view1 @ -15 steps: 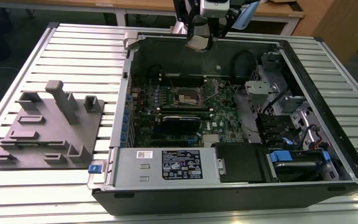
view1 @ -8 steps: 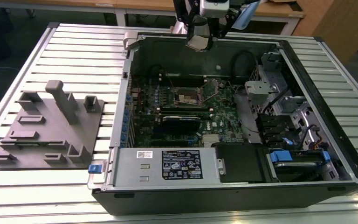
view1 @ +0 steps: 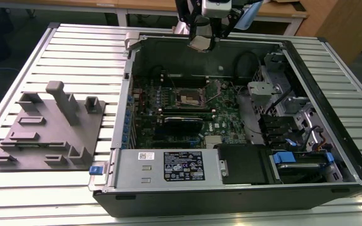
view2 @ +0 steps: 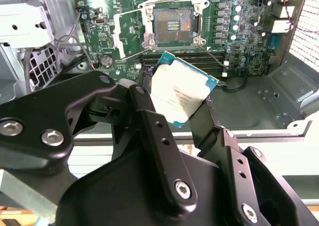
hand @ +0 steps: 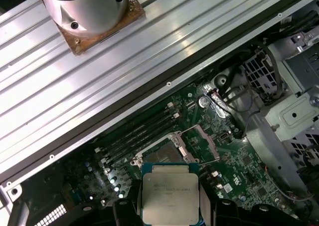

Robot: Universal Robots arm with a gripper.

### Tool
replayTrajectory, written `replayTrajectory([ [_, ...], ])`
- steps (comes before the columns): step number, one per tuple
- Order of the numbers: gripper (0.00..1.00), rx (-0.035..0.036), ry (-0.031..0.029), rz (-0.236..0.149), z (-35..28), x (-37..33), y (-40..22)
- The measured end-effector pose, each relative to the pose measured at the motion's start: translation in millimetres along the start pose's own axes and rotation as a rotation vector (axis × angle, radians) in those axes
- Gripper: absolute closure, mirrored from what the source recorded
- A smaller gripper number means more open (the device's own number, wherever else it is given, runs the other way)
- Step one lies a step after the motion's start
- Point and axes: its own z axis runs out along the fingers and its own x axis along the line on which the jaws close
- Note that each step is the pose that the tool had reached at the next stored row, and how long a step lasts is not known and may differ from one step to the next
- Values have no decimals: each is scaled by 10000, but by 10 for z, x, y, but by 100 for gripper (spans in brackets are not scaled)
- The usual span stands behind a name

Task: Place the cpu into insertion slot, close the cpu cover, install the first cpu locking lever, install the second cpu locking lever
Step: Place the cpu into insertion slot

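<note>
A ribbed metal table carries an open computer case lying on its side, with a grey moulded block beside it toward the exterior view's left. Inside the case a silver power supply box sits near the front edge, and a green circuit board covers the floor. The gripper hangs over the far wall of the case, well above the board, its two black fingers pinching the cpu by opposite edges, metal top tilted. On the board the insertion slot lies bare, and the cpu cover stands swung open just beside it.
</note>
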Motion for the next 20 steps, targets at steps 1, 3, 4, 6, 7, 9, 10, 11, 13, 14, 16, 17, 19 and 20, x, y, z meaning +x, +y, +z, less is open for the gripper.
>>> replayTrajectory([
  [1,46,0,-1,7,0,0,0],
  [3,46,0,-2,21,0,0,0],
  [4,46,-1,-3,28,0,0,0],
  [6,46,-1,-5,58,0,0,0],
  [7,46,-1,-6,76,0,0,0],
  [9,46,-1,-7,76,0,0,0],
  [10,46,-2,-7,77,0,0,0],
  [11,46,-2,-7,77,0,0,0],
  [13,46,-2,-9,103,0,0,0],
  [14,46,-2,-9,103,0,0,0],
  [16,46,-2,-11,113,0,0,0],
  [17,46,-2,-11,122,0,0,0],
  [19,46,-3,-12,136,0,0,0],
  [20,46,-4,-13,143,0,0,0],
])
